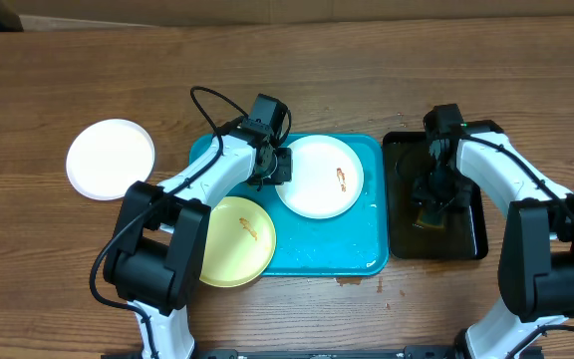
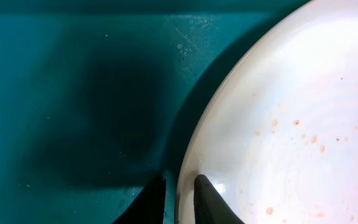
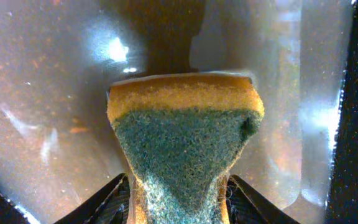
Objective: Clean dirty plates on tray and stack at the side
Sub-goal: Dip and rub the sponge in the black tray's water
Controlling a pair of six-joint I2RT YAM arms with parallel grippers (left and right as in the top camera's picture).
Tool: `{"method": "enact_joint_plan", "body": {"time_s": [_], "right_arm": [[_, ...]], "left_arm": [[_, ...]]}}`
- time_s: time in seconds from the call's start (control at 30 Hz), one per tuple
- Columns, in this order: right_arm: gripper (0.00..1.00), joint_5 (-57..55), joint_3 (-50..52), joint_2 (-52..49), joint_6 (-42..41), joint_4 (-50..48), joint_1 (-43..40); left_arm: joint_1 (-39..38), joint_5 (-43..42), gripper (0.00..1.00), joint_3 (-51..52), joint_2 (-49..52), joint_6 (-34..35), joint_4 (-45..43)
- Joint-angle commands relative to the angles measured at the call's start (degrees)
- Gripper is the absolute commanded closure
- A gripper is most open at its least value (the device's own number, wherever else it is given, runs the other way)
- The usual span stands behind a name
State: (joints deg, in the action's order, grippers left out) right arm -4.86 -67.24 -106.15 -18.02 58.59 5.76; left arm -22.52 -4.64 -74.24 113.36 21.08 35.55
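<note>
Currently the left gripper (image 1: pixel 279 165) is part open around the left rim of the white plate (image 1: pixel 319 177), which is lying smeared on the far side of the tray (image 1: pixel 367 254). The right gripper (image 1: pixel 434 199) is squeezing a sponge (image 3: pixel 185 149) over the black tray (image 1: pixel 471 234).

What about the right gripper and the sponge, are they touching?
Touching. The right wrist view shows the right gripper squeezing the sponge narrow between its fingers.

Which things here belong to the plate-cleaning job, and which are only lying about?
Job: turquoise tray, smeared white plate, yellow plate, white plate beside the tray, sponge, black tray.

Lying about: brown specks on the table in front of the tray.
</note>
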Motion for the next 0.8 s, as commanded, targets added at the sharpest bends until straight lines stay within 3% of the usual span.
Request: {"method": "enact_joint_plan", "body": {"time_s": [0.0,0.17,0.27,0.47,0.6,0.77], "right_arm": [[0.53,0.0,-1.4,-0.3,-1.8,-0.2,0.1],[0.55,0.1,-1.4,-0.3,-2.0,-0.4,0.1],[0.66,0.1,-1.4,-0.3,-2.0,-0.8,0.1],[0.73,3.5,-1.4,-0.3,-1.4,-2.4,0.1],[0.74,4.1,-1.4,-0.3,-1.3,-3.0,0.1],[0.77,4.1,-1.4,-0.3,-1.3,-3.2,0.1]], "left_arm": [[-0.4,0.1,0.81,0.5,-1.2,0.4,0.1],[-0.4,0.1,0.81,0.5,-1.2,0.4,0.2],[-0.4,0.1,0.81,0.5,-1.2,0.4,0.2],[-0.4,0.2,0.81,0.5,-1.2,0.4,0.1],[-0.4,0.2,0.70,0.5,-1.2,0.4,0.0],[-0.4,0.2,0.68,0.5,-1.2,0.4,-0.5]]}}
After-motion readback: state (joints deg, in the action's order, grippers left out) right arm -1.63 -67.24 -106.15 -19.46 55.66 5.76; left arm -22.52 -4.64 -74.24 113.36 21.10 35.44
